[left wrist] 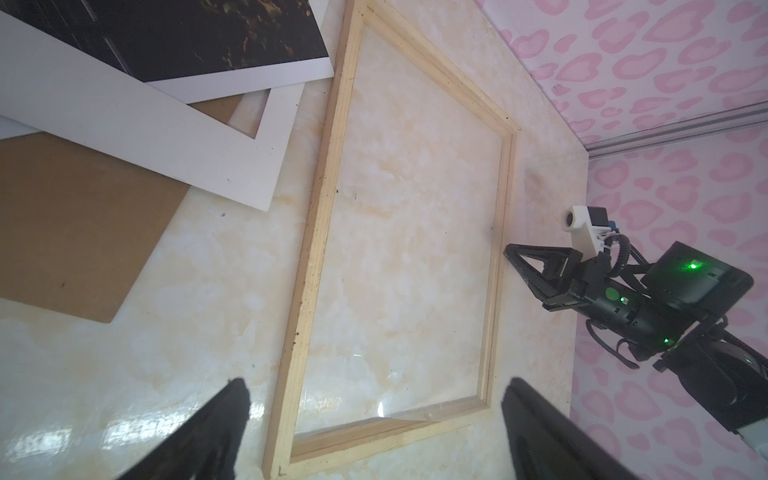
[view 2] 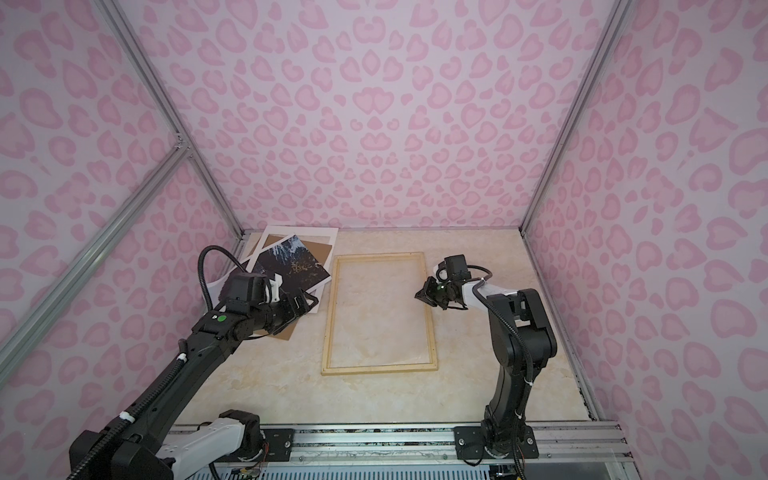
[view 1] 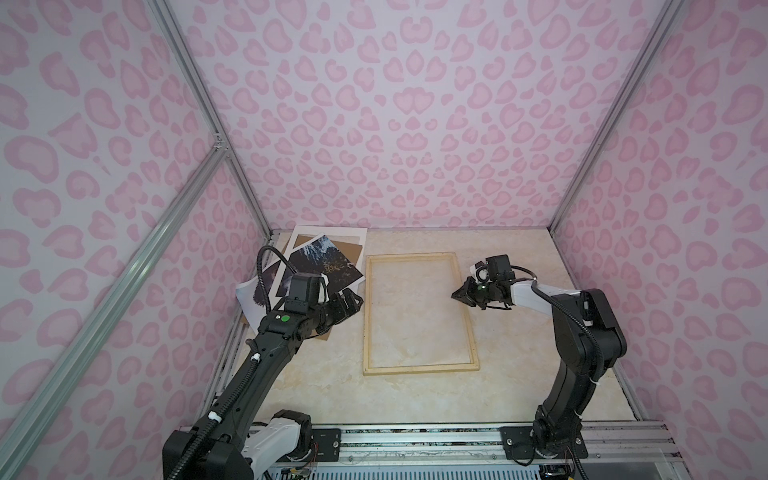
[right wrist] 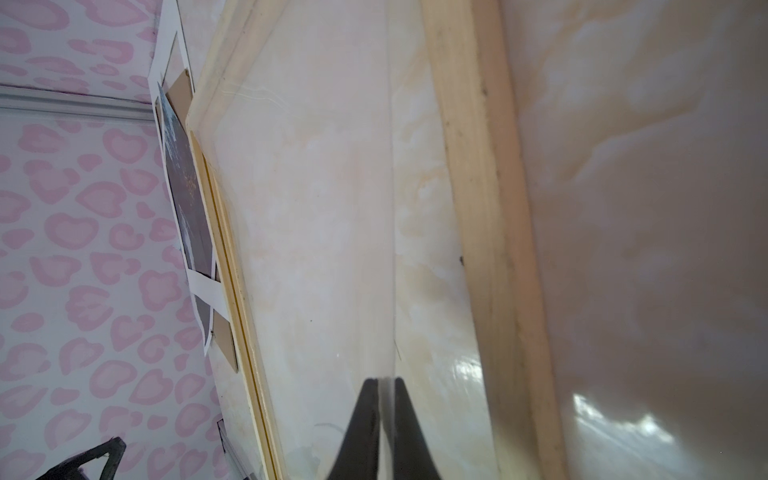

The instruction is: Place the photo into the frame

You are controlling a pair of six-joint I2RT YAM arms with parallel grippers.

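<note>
Pale-wood frame (view 1: 366, 316) lies empty, right gripper (view 1: 455, 296) pinching the edge of its clear pane (right wrist: 332, 208), left gripper (view 1: 353, 302) agape near the photo (view 1: 328, 266), whose margin it should grasp next.

Your left arm (view 1: 266, 365) and right arm (view 1: 582, 361) are matte black, each with one white link. You see ribbed black cable hose (view 1: 232, 399) with white ties, a round green sticker (view 1: 285, 318), and black triangular fingers on the left gripper (view 1: 353, 300) and right gripper (view 1: 455, 296).

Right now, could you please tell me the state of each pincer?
Left pincer: open, holding nothing.
Right pincer: closed on the edge of the pane, it seems.
</note>
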